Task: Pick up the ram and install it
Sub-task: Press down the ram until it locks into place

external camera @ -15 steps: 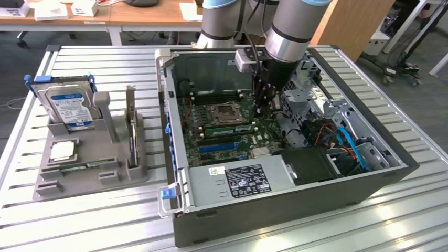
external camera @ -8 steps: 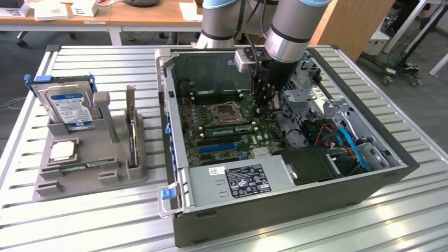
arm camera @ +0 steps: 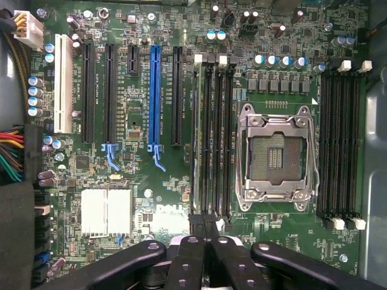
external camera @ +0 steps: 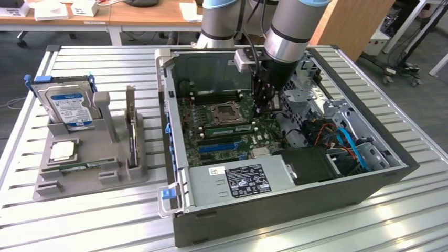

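A ram (arm camera: 196, 133) stands on edge in the outermost of the slots beside the CPU socket (arm camera: 276, 156). It shows in the exterior view as a green stick (external camera: 227, 128) below the socket (external camera: 225, 112). My gripper (arm camera: 204, 225) is shut, with its fingertips right at one end of that stick. I cannot tell whether they touch it. In the exterior view the gripper (external camera: 264, 107) hangs inside the open computer case (external camera: 280, 210), at the stick's right end. A second, matching ram (external camera: 87, 166) stands on edge in the grey holder (external camera: 63, 181) on the exterior view's left.
The holder also carries a hard drive (external camera: 70, 107) with a blue-white label, a dark expansion card (external camera: 131, 126) on edge and a CPU chip (external camera: 63, 150). Inside the case are a power supply (external camera: 238, 181), blue cables (external camera: 353, 147) and further memory slots (arm camera: 341, 139).
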Action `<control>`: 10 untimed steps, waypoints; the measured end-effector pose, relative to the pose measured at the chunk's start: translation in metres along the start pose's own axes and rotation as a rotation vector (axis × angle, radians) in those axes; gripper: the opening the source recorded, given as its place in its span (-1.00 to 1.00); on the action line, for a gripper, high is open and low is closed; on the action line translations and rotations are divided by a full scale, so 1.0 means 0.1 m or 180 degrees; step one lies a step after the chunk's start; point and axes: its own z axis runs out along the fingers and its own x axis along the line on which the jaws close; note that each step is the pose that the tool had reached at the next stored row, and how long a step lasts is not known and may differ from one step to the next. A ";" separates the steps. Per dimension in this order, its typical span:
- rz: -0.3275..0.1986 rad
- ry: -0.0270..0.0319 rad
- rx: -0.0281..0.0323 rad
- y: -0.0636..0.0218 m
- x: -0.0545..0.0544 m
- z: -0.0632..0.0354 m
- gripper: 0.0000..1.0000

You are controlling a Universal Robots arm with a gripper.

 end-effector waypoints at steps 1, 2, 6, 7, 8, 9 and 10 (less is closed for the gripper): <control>0.0000 0.0000 0.0000 0.000 0.00 0.000 -0.80; 0.0000 0.0000 0.0000 0.000 0.00 0.000 -0.80; 0.0000 -0.0001 0.0000 -0.001 0.00 0.009 -0.80; 0.0000 0.0000 0.0000 -0.001 0.00 0.018 -0.80; 0.0000 0.0000 0.0000 -0.001 0.00 0.028 -0.80; 0.0000 0.0000 0.0000 -0.002 0.00 0.039 -0.80; 0.0000 0.0000 0.0000 -0.002 0.00 0.048 -0.80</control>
